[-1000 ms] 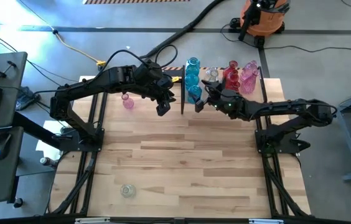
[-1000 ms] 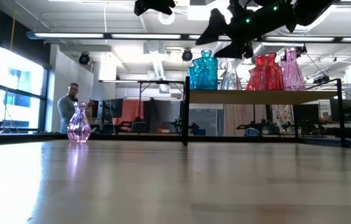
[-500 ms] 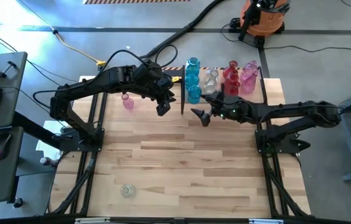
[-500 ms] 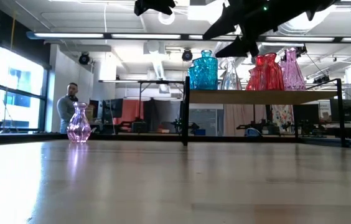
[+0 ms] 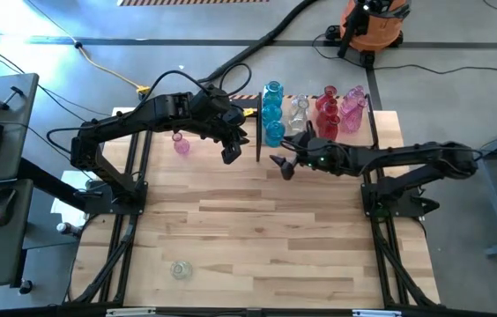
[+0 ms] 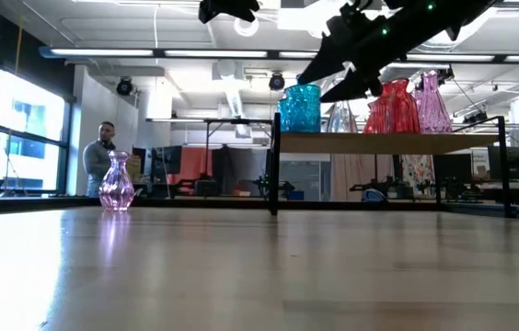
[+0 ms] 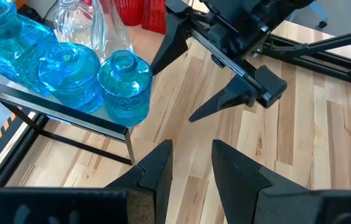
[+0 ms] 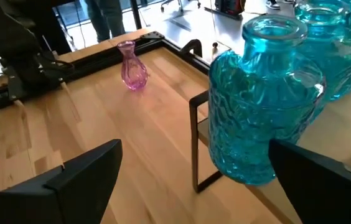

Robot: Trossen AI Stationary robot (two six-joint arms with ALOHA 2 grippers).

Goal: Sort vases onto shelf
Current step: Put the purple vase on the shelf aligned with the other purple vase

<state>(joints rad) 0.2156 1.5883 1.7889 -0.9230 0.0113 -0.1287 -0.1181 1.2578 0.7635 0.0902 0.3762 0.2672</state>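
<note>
Most vases stand on the shelf (image 5: 381, 119) at the table's 1 o'clock: blue, clear, red, pink. Two remain: a pink vase (image 5: 180, 143) at 11 and a clear vase (image 5: 179, 269) at 7. The right gripper (image 5: 285, 161) hangs wide apart, empty; the left gripper (image 5: 228, 151) slightly parted, empty

two black jointed arms, tapered wedge fingers (image 7: 231, 96); poss. small green led on right arm.
</note>
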